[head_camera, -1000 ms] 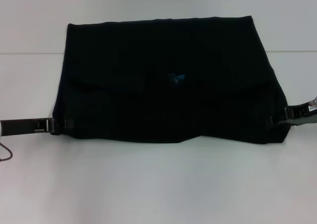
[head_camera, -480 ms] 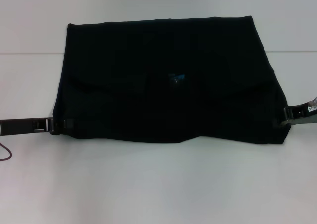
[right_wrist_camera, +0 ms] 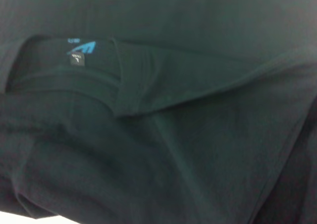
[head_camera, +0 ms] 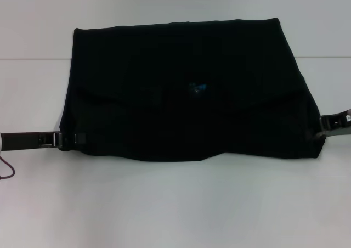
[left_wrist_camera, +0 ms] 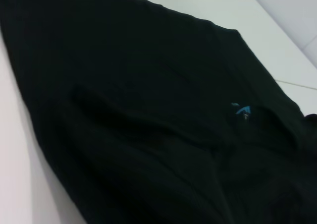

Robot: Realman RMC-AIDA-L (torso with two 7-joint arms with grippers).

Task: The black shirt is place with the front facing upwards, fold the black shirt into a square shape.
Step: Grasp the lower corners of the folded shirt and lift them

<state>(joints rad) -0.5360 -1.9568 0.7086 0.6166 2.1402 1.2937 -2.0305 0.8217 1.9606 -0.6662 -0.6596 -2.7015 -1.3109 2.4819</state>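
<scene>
On the white table [head_camera: 175, 204] the black shirt [head_camera: 186, 89] lies partly folded, blue neck label [head_camera: 197, 87] showing. We pinch its near corners, left gripper [head_camera: 67, 140] and right gripper [head_camera: 320, 131] clamped on cloth, to keep it taut.

The head view is evenly and brightly lit, and the white table [head_camera: 175, 204] is nearly washed out with only faint shadows. The shirt [head_camera: 186, 89] is rendered so dark that its folds are barely seen. Both wrist views are dimmer and softly blurred.
</scene>
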